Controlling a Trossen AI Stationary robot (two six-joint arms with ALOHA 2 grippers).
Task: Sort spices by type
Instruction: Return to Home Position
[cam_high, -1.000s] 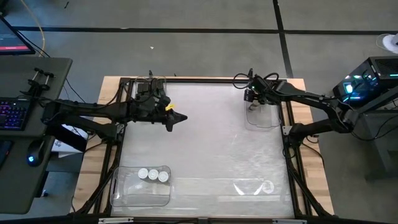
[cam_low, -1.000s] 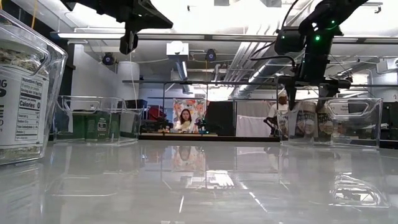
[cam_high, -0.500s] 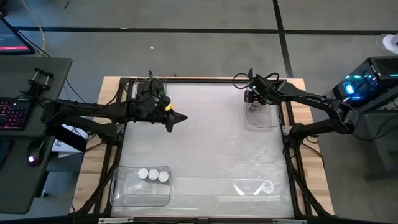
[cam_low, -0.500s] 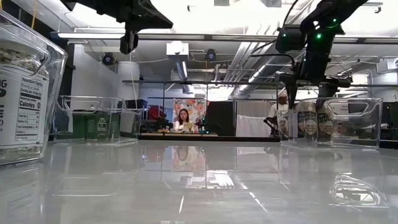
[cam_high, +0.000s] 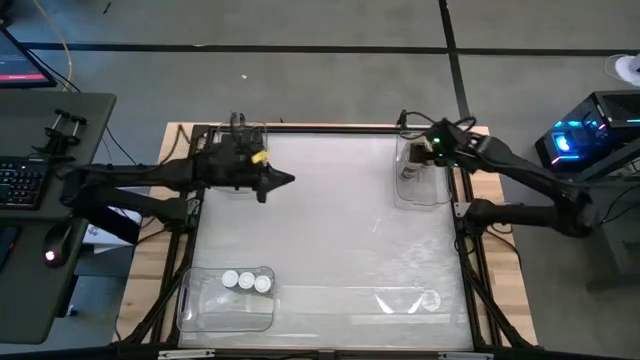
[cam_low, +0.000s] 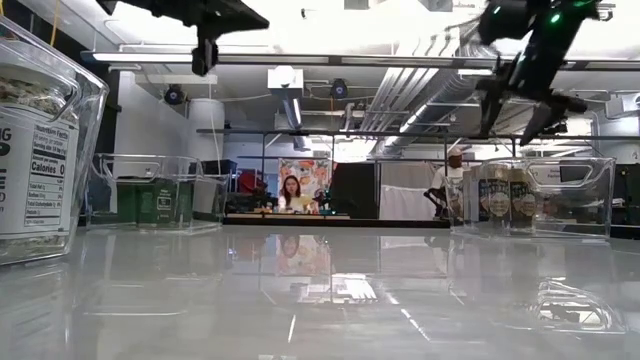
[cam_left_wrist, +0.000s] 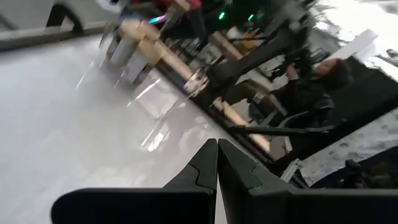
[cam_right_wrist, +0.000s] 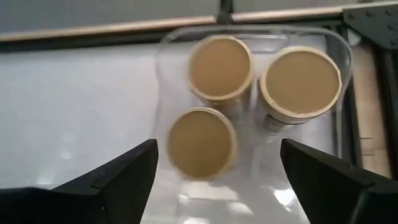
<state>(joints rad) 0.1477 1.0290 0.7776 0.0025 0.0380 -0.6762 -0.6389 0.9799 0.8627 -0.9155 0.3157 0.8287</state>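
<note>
Three tan-topped jars (cam_right_wrist: 221, 68) stand upright in the clear bin at the table's far right (cam_high: 420, 185), also seen in the low view as jars (cam_low: 497, 198). My right gripper (cam_right_wrist: 217, 148) hangs open and empty above them (cam_high: 412, 155) (cam_low: 510, 110). Three white-topped jars (cam_high: 246, 281) stand in the near-left bin (cam_high: 190, 305). Dark boxy containers (cam_low: 155, 205) sit in the far-left bin; my left arm partly covers it in the high view. My left gripper (cam_high: 285, 180) (cam_left_wrist: 217, 152) is shut and empty, high over the table's far-left part (cam_low: 205, 55).
Only light reflections show at the near-right edge. The middle of the white table top (cam_high: 330, 230) is bare. A person (cam_low: 297, 192) sits in the room beyond the far edge.
My right gripper has risen out of the far-right bin and drawn back toward the table's right edge; the tan-topped jars stay standing in the bin. My left gripper has shifted a little toward the far-left corner, still shut.
</note>
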